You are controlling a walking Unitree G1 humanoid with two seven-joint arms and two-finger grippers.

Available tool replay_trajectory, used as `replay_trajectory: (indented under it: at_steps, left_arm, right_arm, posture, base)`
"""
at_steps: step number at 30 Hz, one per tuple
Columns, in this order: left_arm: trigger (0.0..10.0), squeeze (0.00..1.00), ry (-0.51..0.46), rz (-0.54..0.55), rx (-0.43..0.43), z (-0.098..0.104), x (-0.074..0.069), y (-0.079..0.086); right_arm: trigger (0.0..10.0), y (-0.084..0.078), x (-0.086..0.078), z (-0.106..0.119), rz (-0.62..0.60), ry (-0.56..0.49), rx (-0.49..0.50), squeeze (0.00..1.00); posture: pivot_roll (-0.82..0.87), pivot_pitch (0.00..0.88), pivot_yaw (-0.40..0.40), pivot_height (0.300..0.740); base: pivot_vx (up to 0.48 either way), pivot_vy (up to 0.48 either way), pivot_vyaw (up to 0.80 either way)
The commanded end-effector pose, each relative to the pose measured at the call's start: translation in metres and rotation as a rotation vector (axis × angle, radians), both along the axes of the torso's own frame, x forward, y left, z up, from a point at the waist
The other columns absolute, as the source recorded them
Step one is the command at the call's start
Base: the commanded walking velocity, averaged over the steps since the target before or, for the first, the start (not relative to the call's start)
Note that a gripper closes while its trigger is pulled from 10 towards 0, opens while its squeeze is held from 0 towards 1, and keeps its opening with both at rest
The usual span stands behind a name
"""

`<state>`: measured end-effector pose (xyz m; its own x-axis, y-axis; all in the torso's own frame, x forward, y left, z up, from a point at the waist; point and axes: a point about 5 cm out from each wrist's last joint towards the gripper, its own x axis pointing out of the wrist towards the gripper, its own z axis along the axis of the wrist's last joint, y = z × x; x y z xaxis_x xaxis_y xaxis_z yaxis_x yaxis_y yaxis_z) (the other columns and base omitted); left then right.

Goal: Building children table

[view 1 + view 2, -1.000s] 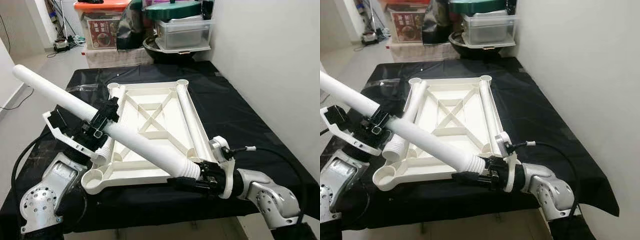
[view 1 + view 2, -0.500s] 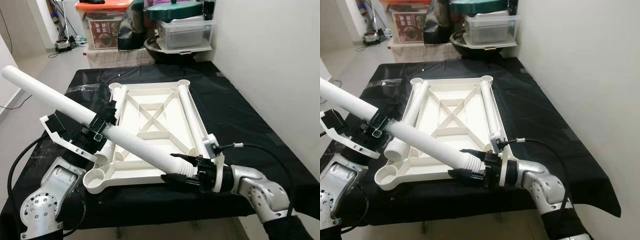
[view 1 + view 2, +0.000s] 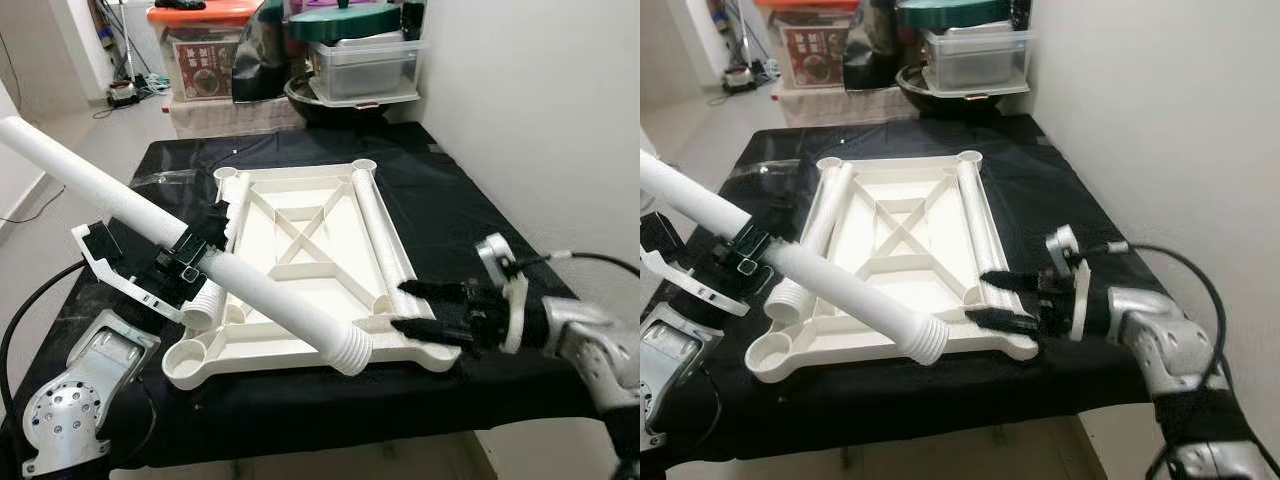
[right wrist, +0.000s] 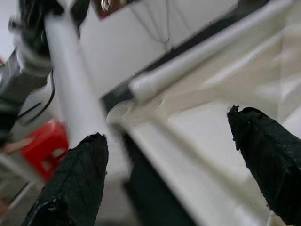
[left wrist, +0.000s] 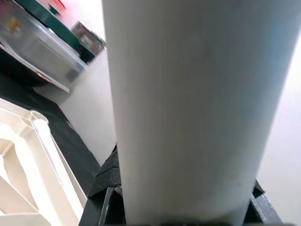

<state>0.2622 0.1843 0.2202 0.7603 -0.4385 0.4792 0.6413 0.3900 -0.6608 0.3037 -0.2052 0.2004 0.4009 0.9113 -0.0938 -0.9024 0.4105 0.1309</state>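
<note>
A worktop [image 3: 470,215] draped in black cloth is carrying a white plastic tabletop [image 3: 300,225], lying upside down with its ribbed underside and corner sockets facing up. Two white legs are lying along its left and right edges.

A third table leg [image 3: 180,240], a long white tube, is slanting from the far left, high in the air, down to its ribbed threaded end near the tabletop's near edge. The left claw [image 3: 185,262] is clamping this leg around its middle, above the tabletop's left side.

The change: half a second ago the right claw [image 3: 425,305] was closed around the leg's threaded end. Now it is standing off to the right of that end, fingers spread wide and empty, hovering over the tabletop's near right corner. The leg is now being carried by the left claw alone. Its threaded end is hanging between the near sockets, seated in neither, so the leg is likely not yet fitted and probably needs re-gripping or re-aiming.

The head views are giving the whole layout and the gap between right claw and leg. The right wrist view is adding a close look between its two parted black fingers [image 4: 75,179], with the tabletop's edge beyond. The left wrist view is showing the white tube pressed close against the camera, confirming the firm hold.
</note>
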Motion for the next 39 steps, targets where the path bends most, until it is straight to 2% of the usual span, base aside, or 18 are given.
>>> replay_trajectory:
  at_steps: [1, 2, 4, 5, 7, 10, 13, 15, 21, 22, 31, 35, 36, 37, 39]
  left_arm:
    - [0.0, 0.00, -0.001, -0.036, 0.028, -0.001, 0.002, -0.006]
    - [0.0, 0.00, -0.002, -0.047, 0.035, -0.001, 0.002, -0.009]
    - [0.0, 0.00, -0.006, -0.086, 0.068, -0.001, 0.002, -0.016]
    - [0.0, 0.00, -0.006, -0.086, 0.068, -0.001, 0.002, -0.016]
    - [0.0, 0.00, -0.009, -0.109, 0.094, -0.002, 0.001, -0.019]
    - [0.0, 0.00, -0.012, -0.125, 0.117, -0.002, 0.001, -0.021]
    - [0.0, 0.00, -0.018, -0.136, 0.138, -0.002, 0.000, -0.022]
    - [0.0, 0.00, -0.018, -0.136, 0.138, -0.002, 0.000, -0.022]
    - [0.0, 0.00, -0.024, -0.195, 0.199, -0.007, -0.002, -0.032]
    - [0.0, 0.00, -0.027, -0.228, 0.219, -0.008, -0.001, -0.038]
    - [0.0, 0.00, -0.075, -0.354, 0.278, 0.001, 0.009, -0.063]
    - [0.0, 0.00, -0.085, -0.366, 0.278, 0.002, 0.012, -0.067]
    - [0.0, 0.00, -0.086, -0.369, 0.274, 0.002, 0.013, -0.068]
    - [0.0, 0.00, -0.087, -0.372, 0.272, 0.002, 0.013, -0.070]
    - [0.0, 0.00, -0.087, -0.376, 0.270, 0.001, 0.013, -0.071]
  right_arm:
    - [10.0, 0.018, 0.014, 0.016, -0.051, -0.049, 0.040, 0.00]
    - [10.0, 0.026, 0.020, 0.021, -0.072, -0.056, 0.040, 0.00]
    - [10.0, 0.053, 0.022, 0.027, -0.030, -0.010, 0.035, 0.00]
    - [10.0, 0.053, 0.022, 0.027, -0.030, -0.010, 0.035, 0.00]
    - [10.0, 0.074, 0.017, 0.032, 0.046, 0.029, 0.039, 0.00]
    - [10.0, 0.095, 0.004, 0.031, 0.177, 0.046, -0.033, 0.00]
    - [10.0, 0.102, -0.001, 0.030, 0.246, 0.069, -0.060, 0.00]
    - [10.0, 0.102, -0.001, 0.030, 0.246, 0.069, -0.060, 0.00]
    - [10.0, 0.115, -0.007, 0.030, 0.338, 0.136, -0.108, 0.00]
    - [10.0, 0.121, -0.010, 0.025, 0.356, 0.148, -0.148, 0.00]
    - [10.0, 0.135, -0.018, 0.003, 0.383, 0.185, -0.245, 0.00]
    - [10.0, 0.138, -0.020, 0.000, 0.379, 0.204, -0.251, 0.00]
    - [3.0, 0.140, -0.021, -0.001, 0.378, 0.213, -0.243, 0.00]
    - [0.0, 0.142, -0.022, -0.002, 0.378, 0.220, -0.234, 0.00]
    - [0.0, 0.143, -0.023, -0.002, 0.375, 0.226, -0.224, 0.00]
  posture:
    - [-0.05, 0.000, 0.014, 0.740]
    - [-0.05, 0.000, 0.014, 0.740]
    - [-0.05, 0.000, 0.009, 0.740]
    - [-0.05, 0.000, 0.009, 0.740]
    - [-0.04, 0.000, 0.001, 0.740]
    - [-0.03, 0.000, -0.006, 0.740]
    - [-0.03, 0.000, -0.014, 0.740]
    - [-0.03, 0.000, -0.014, 0.740]
    - [-0.03, 0.000, -0.022, 0.740]
    - [-0.03, 0.000, -0.025, 0.740]
    - [-0.03, 0.000, -0.018, 0.740]
    - [-0.04, 0.000, -0.012, 0.740]
    - [-0.04, 0.000, -0.010, 0.740]
    - [-0.05, 0.000, -0.010, 0.740]
    - [-0.05, 0.000, -0.010, 0.740]
  base:
    - [0.000, 0.000, 0.00]
    - [0.000, 0.000, 0.00]
    - [0.000, 0.000, 0.00]
    - [0.000, 0.000, 0.00]
    - [0.000, 0.000, 0.00]
    - [0.000, 0.000, 0.00]
    - [0.000, 0.000, 0.00]
    - [0.000, 0.000, 0.00]
    - [0.000, 0.000, 0.00]
    - [0.000, 0.000, 0.00]
    - [0.000, 0.000, 0.00]
    - [0.000, 0.000, 0.00]
    - [0.000, 0.000, 0.00]
    - [0.000, 0.000, 0.00]
    - [0.000, 0.000, 0.00]
